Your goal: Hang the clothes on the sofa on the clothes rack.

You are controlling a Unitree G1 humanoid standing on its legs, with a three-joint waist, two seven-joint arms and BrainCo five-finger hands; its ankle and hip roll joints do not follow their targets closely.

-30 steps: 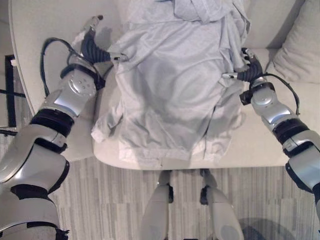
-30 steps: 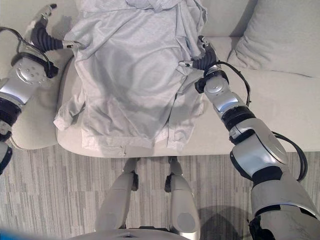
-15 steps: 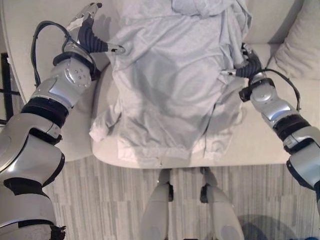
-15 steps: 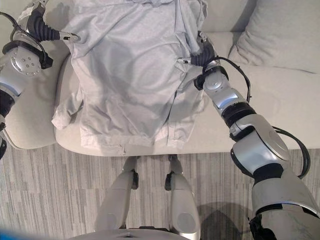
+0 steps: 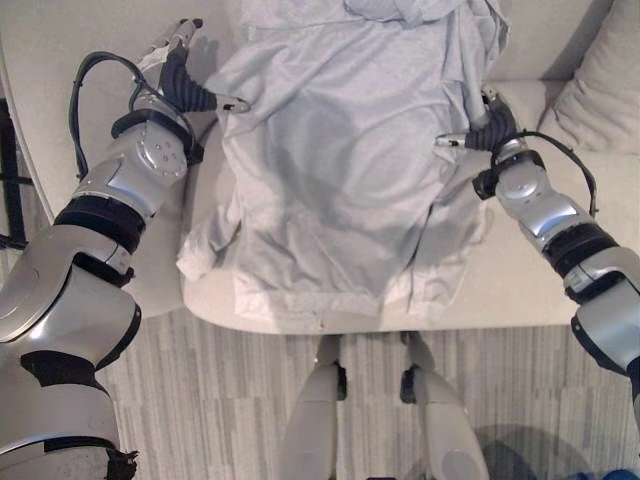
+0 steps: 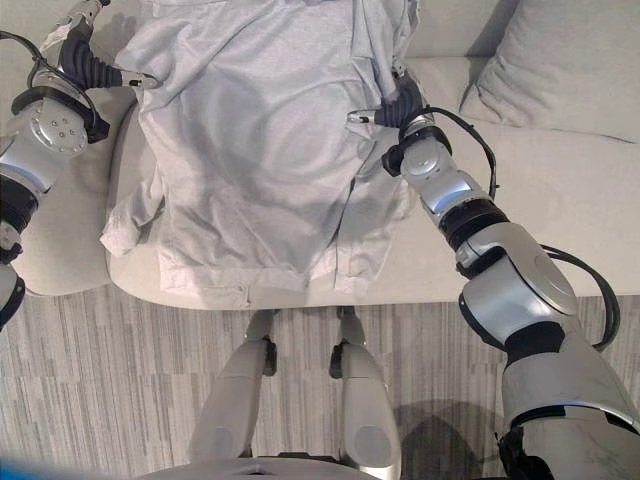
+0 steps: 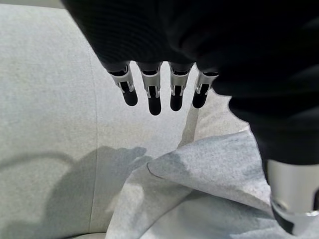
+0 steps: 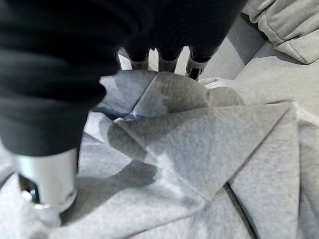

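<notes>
Across the frame's upper centre, a limp pale-grey knit garment (image 5: 330, 190) lay on the cream sofa (image 5: 80, 60). Left hand (image 5: 185, 82) fingers straight, thumb at garment's side edge; right hand (image 5: 490, 125) grip indeterminate. Light, floppy; likely best taken at shoulders.

No text, label, number or sign can be read on anything shown in these views.

Both eye views look steeply down from the head, sharing the sofa (image 5: 560, 290) and grey garment (image 6: 250, 150); each wrist camera peers, seemingly very close, along its fingers onto cloth
</notes>
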